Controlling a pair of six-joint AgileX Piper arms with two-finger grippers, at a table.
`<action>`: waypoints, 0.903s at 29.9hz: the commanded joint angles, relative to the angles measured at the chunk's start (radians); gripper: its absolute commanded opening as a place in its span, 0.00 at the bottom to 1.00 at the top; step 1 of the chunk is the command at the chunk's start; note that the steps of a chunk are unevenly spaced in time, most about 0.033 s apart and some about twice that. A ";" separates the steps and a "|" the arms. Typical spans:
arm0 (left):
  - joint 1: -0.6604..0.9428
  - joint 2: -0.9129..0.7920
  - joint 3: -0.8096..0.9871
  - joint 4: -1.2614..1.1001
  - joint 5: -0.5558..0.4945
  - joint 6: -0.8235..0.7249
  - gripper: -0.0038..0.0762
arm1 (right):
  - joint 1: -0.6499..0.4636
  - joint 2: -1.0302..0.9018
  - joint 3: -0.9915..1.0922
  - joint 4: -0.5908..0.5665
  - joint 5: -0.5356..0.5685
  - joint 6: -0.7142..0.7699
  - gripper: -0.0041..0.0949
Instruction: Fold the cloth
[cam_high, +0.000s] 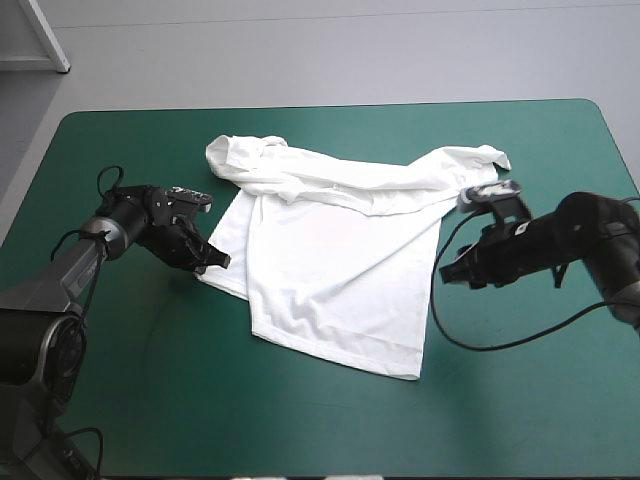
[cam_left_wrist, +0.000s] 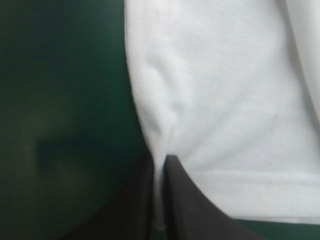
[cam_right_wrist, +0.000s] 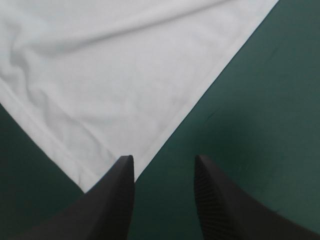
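While the left tool (cam_left_wrist: 160, 160) pinches the T-shirt (cam_left_wrist: 225, 90), the right tool (cam_right_wrist: 164, 161) — partly open — holds nothing.

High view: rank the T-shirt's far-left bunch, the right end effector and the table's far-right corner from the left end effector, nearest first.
1. The T-shirt's far-left bunch, just beyond the left end effector.
2. The right end effector, across the T-shirt.
3. The table's far-right corner, farthest back and right.

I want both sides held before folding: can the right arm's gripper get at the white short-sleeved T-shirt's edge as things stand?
Probably yes. The right gripper stands open, and a hemmed corner of the white short-sleeved T-shirt lies flat on the teal-green cover just ahead of its black fingers, nothing between.
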 joint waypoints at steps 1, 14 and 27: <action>-0.007 0.009 0.018 0.012 -0.016 -0.008 0.07 | 0.141 -0.029 0.061 -0.110 -0.070 0.104 0.42; -0.007 0.007 0.018 -0.090 -0.066 -0.009 0.07 | 0.395 -0.043 0.237 -0.079 -0.334 0.443 0.42; -0.007 0.007 0.018 -0.085 -0.084 -0.003 0.07 | 0.405 -0.031 0.452 -0.039 -0.453 0.465 0.61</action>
